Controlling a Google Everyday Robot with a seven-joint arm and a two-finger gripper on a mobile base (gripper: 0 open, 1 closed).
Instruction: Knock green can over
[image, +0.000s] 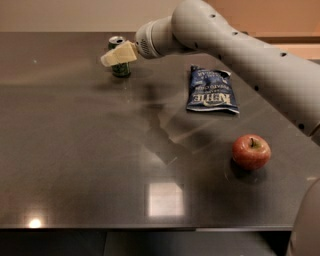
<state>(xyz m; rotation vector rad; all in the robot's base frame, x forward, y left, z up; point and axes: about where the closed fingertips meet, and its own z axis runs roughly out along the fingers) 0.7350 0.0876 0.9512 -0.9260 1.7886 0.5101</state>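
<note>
Claw (107, 58) at green can (121, 70); Kettle bag (212, 91) nearby

dim light, 2 glare patches (165, 200) on glossy table (60, 165), soft shadow below the hand (107, 59) at green can (121, 71).

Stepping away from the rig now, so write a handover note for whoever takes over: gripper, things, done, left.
Gripper: at the far left of the table, across the upper half of the green can; contact cannot be told.
Green can: upright near the far edge.
Blue chip bag and apple: to the right, apart from the can.
Done: arm brought to the can.
Left: tip the can over.
</note>
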